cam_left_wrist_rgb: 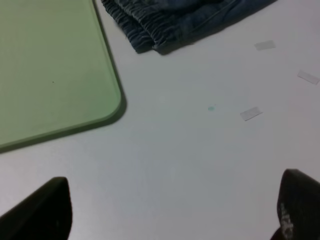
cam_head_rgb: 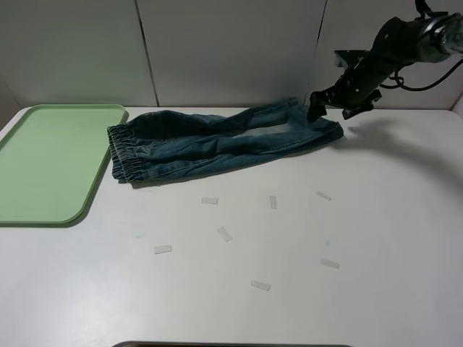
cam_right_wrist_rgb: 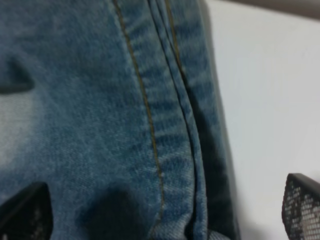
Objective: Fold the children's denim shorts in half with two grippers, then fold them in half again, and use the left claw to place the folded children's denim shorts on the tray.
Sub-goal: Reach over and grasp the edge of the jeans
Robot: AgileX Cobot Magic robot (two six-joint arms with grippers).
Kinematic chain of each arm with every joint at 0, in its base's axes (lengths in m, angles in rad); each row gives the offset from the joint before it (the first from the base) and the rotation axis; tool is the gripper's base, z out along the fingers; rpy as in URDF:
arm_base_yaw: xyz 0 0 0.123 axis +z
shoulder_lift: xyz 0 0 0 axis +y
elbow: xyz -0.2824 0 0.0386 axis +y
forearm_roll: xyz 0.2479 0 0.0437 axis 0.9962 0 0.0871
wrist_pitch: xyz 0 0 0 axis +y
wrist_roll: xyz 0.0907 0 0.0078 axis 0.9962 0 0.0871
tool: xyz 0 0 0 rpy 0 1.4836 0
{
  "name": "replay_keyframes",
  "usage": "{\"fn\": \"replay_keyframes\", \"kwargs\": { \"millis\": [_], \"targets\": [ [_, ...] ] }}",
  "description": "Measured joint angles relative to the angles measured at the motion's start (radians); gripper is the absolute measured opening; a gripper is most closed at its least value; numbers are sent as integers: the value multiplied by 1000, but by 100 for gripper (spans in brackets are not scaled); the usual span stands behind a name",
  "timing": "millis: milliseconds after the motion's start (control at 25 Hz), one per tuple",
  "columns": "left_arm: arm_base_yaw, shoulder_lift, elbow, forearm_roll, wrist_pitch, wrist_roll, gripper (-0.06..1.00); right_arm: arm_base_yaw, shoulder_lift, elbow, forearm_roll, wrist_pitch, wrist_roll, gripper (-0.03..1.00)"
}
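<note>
Our right arm [cam_head_rgb: 376,61] reaches in from the far right and slopes downward, with the right gripper [cam_head_rgb: 316,110] pointing down at its end. Its fingers [cam_right_wrist_rgb: 301,205] are spread wide apart. Our left gripper [cam_left_wrist_rgb: 170,212] hovers with its fingers equally wide. We cannot see its arm in the high view.

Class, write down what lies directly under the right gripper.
The leg end of the shorts lies under the open right gripper. White table shows beside the denim. Whatever is beneath the denim itself is covered and cannot be seen.
</note>
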Motion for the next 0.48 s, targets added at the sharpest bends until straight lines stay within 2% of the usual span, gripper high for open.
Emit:
{"fn": "replay_keyframes", "kwargs": {
  "millis": [280, 480],
  "targets": [
    [0, 0, 0, 1, 0, 0, 81, -12, 17, 0, 100, 3, 5, 69],
    [0, 0, 0, 1, 0, 0, 81, -12, 53, 0, 112, -5, 1, 69]
  ]
}}
